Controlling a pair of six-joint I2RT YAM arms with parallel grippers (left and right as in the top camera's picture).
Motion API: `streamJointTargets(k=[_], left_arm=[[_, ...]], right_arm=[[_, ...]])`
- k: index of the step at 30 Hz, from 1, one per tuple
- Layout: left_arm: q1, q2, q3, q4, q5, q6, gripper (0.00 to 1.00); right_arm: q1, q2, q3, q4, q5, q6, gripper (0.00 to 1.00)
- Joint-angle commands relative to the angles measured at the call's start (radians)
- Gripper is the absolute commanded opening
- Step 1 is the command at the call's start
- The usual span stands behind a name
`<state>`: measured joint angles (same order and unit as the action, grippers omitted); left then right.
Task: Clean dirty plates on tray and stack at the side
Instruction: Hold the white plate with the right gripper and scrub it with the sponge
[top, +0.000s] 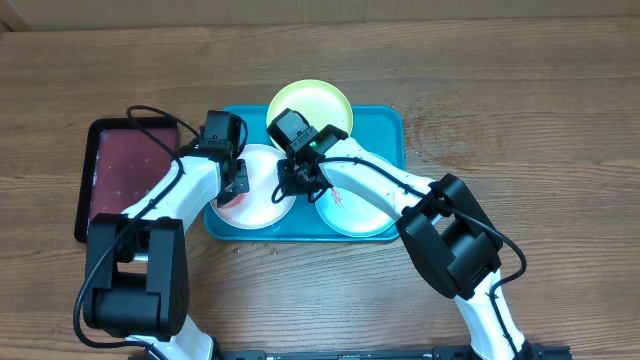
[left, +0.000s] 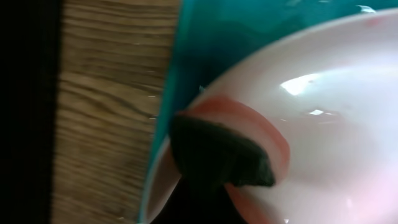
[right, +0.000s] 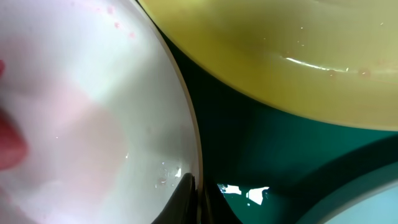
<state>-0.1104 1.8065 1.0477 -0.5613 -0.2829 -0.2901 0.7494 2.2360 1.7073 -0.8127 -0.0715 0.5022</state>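
The teal tray (top: 385, 125) holds three plates. The white plate (top: 262, 195) lies at its left, the yellow-green plate (top: 315, 100) at the back and the pale aqua plate (top: 360, 212) at the right. My left gripper (top: 236, 182) is over the white plate's left edge, shut on a dark sponge (left: 217, 155). The sponge's red part presses on the white plate (left: 336, 124). My right gripper (top: 298, 175) (right: 198, 199) is shut on the white plate's right rim (right: 93, 112). The yellow-green plate (right: 280, 43) lies just beyond it.
A smaller black-rimmed dark red tray (top: 130, 170) lies on the wooden table left of the teal tray. The aqua plate carries a red smear. The teal tray's left rim (left: 174, 93) runs close beside the sponge.
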Motion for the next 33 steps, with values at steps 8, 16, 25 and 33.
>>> streamJointTargets(k=[8, 16, 25, 33], left_arm=[[0.013, 0.028, 0.105, 0.085, 0.334, -0.017, 0.04], [0.005, 0.075, 0.105, 0.124, 0.495, -0.009, 0.04], [0.013, 0.114, 0.105, 0.092, 0.238, 0.005, 0.04], [0.03, 0.114, 0.117, -0.004, -0.08, 0.005, 0.04]], right_arm=[[-0.005, 0.003, 0.014, 0.0, 0.026, -0.016, 0.04], [-0.005, 0.003, 0.014, 0.0, 0.026, -0.016, 0.04], [-0.005, 0.003, 0.014, -0.007, 0.026, -0.016, 0.04], [-0.005, 0.003, 0.014, -0.007, 0.026, -0.016, 0.04]])
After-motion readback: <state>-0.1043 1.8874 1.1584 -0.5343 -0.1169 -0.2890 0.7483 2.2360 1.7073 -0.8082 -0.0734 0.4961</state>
